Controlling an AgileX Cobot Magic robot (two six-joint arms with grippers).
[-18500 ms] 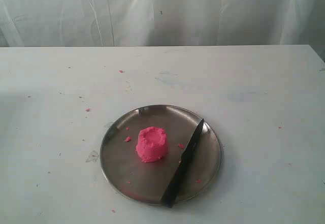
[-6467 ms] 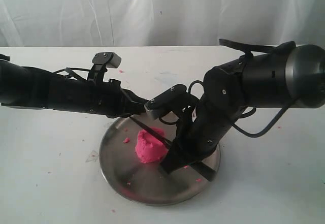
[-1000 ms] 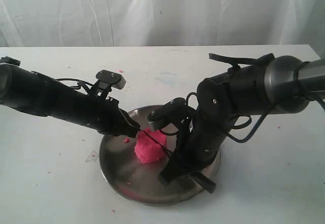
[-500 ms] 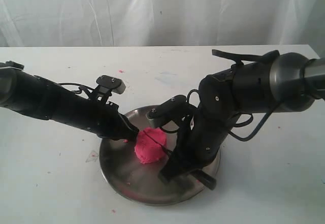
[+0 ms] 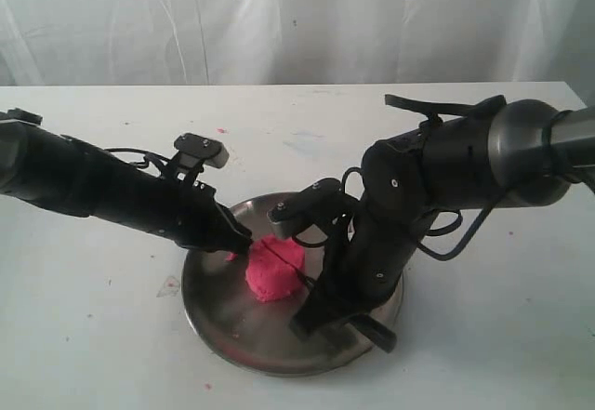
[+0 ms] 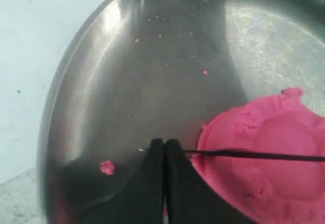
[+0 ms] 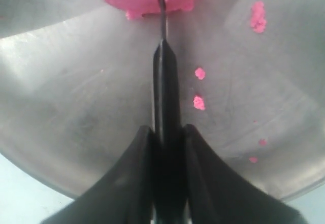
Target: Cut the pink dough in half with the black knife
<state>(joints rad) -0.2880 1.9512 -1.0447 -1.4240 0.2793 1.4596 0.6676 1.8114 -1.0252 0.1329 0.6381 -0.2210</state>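
The pink dough (image 5: pixel 274 269) stands as one lump in the middle of the steel plate (image 5: pixel 200 308). The black knife (image 6: pixel 254 155) lies edge-down across its top, sunk into a groove. My right gripper (image 7: pixel 166 132) is shut on the knife's handle (image 7: pixel 165 92) over the plate's near right part, with the handle's end (image 5: pixel 374 332) sticking out behind it. My left gripper (image 6: pixel 164 144) is shut, and its fingertips rest on the blade's tip just left of the dough (image 6: pixel 264 153). In the exterior view the left gripper (image 5: pixel 240 240) sits at the dough's left side.
Small pink crumbs (image 7: pixel 199 102) lie scattered on the plate (image 7: pixel 76 107) and a few on the white table (image 5: pixel 93 354). A white curtain (image 5: pixel 297 19) hangs behind the table. Both black arms lean over the plate from left and right.
Over the last second the left arm has risen slightly, the right arm has dipped slightly and the blade sits a little deeper in the dough's top. Both grippers keep their position on the knife.
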